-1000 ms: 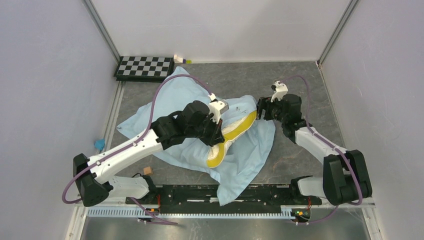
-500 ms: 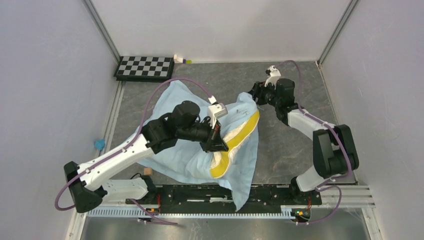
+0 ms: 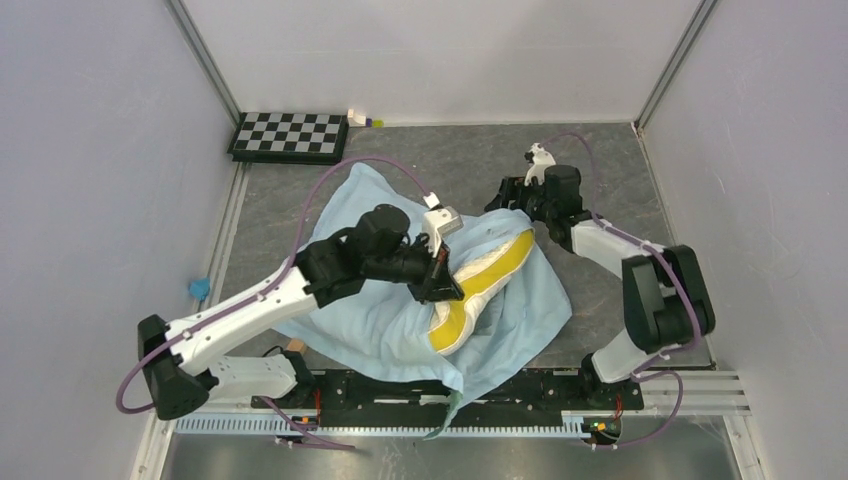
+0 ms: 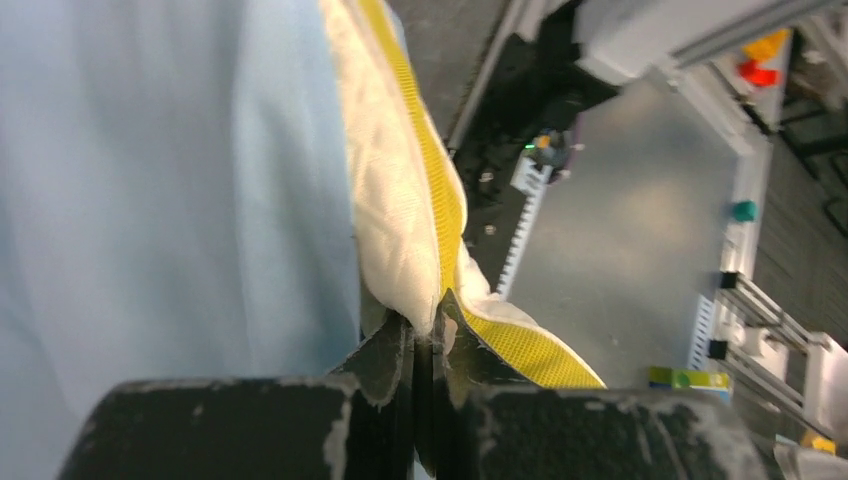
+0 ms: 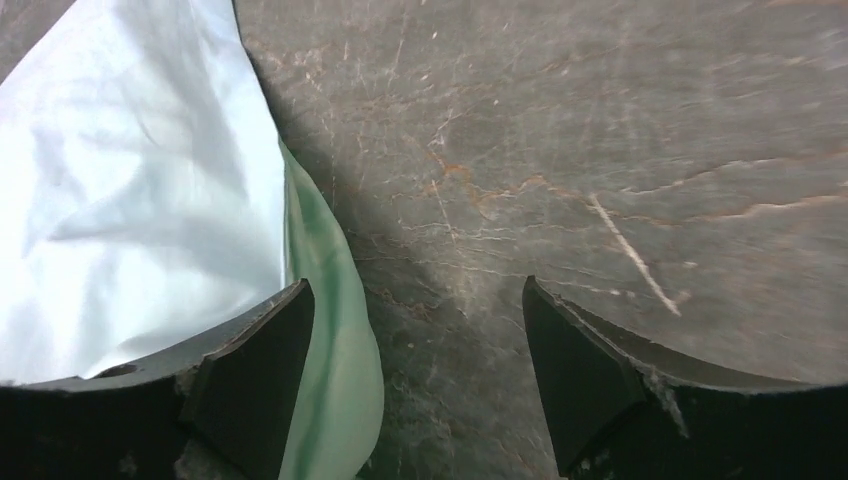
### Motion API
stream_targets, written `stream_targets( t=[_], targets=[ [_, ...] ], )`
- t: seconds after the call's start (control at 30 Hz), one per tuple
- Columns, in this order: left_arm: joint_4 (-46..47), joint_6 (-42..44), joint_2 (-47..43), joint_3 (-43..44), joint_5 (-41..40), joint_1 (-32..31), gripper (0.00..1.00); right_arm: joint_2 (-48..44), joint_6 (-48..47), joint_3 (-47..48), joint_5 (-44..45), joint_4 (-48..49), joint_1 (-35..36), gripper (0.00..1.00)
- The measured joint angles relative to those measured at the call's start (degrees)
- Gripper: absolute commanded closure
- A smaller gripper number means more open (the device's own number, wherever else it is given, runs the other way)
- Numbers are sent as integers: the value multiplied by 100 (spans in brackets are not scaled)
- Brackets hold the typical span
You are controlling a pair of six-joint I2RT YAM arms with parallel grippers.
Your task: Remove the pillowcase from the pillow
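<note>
Most of pillow (image 3: pixel 492 262): buried in the pillowcase (image 3: pixel 520 320) mid-table (image 3: pixel 450 150) — we see only a cream face and yellow band.
Left gripper (image 4: pixel 425 335): pinched tight on the pillow's cream edge; arm stretched rightward over the cloth.
Right gripper (image 5: pixel 415 340): jaws wide, empty, over bare table — one finger above the green flap (image 5: pixel 335 300); arm folded, forearm reaching up-left.

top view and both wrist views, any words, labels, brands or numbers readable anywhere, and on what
No readable text in any view.
pillow: no logo or label shows.
pillowcase: plain, no print.
checkerboard: squares only, no characters.
yellow-green piece at the table edge: too blurred to read.
</note>
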Motion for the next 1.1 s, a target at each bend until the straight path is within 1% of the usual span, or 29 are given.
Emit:
stream_targets(
  t=[0.13,0.27,0.37,0.5,0.57,0.67,0.73,0.87,0.97,1.1],
  targets=[
    [-140,-50,544,0,-811,-22,98,-922,-293,37,614,-647,-15,10],
    [-28,-133,931,0,-1368,-24,98,-1869,-369,142,1209,-1126,-37,2],
    [142,-173,1178,0,-1703,-15,98,-2516,-212,127,1510,-1445,-39,2],
    [345,-195,1508,81,-1919,-9,98,-3071,203,-118,1497,-1801,-44,2],
    [439,-245,1659,146,-1952,-9,98,-3263,474,-306,1368,-2024,-44,2],
    [577,-269,1770,195,-1965,-9,98,-3521,1038,-798,1019,-2059,-44,2],
    [651,-275,1786,195,-1969,-9,98,-3722,1556,-1274,734,-1818,-44,2],
    [743,-282,1827,195,-1958,-2,98,-4076,2881,-2302,243,-1250,-39,2],
    [769,-286,1845,195,-1958,-2,98,-4131,3606,-2524,151,-1165,39,2],
    [824,-286,1845,195,-1956,-2,98,-4197,4205,-2529,101,-925,302,2]
  ],
)
